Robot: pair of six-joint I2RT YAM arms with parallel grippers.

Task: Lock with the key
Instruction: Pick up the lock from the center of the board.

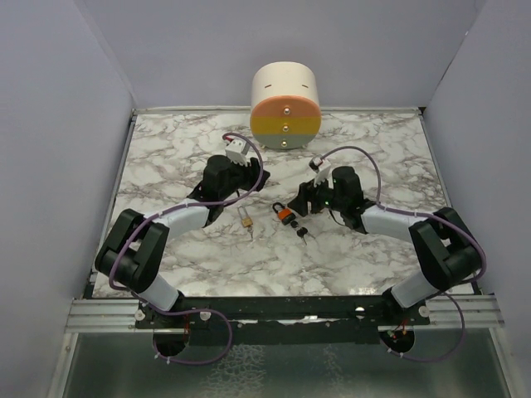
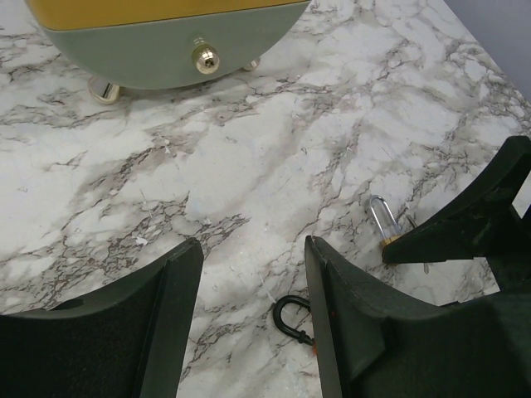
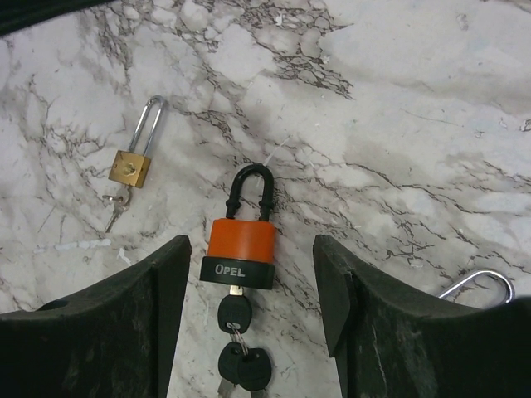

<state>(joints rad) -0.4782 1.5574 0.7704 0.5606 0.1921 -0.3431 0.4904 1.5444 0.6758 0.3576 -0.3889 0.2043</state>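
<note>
Right wrist view: the right hand is seen spread, its fingers standing either side of the orange padlock without touching it. The key is seated in the keyway on the padlock's underside, and the rest of its bunch lies on the worktop just behind, between the same fingers. The left hand is likewise spread over bare marble, and nothing is held.

Several failures are judged possible. If the padlock is not steadied, it may be spun or slid across the smooth marble when the key is turned. The spare keys could be pinched instead of the seated one, or the small head could be lost from the grip. The brass padlock nearby could be knocked. Whether the black shackle is fully seated cannot be told.
</note>
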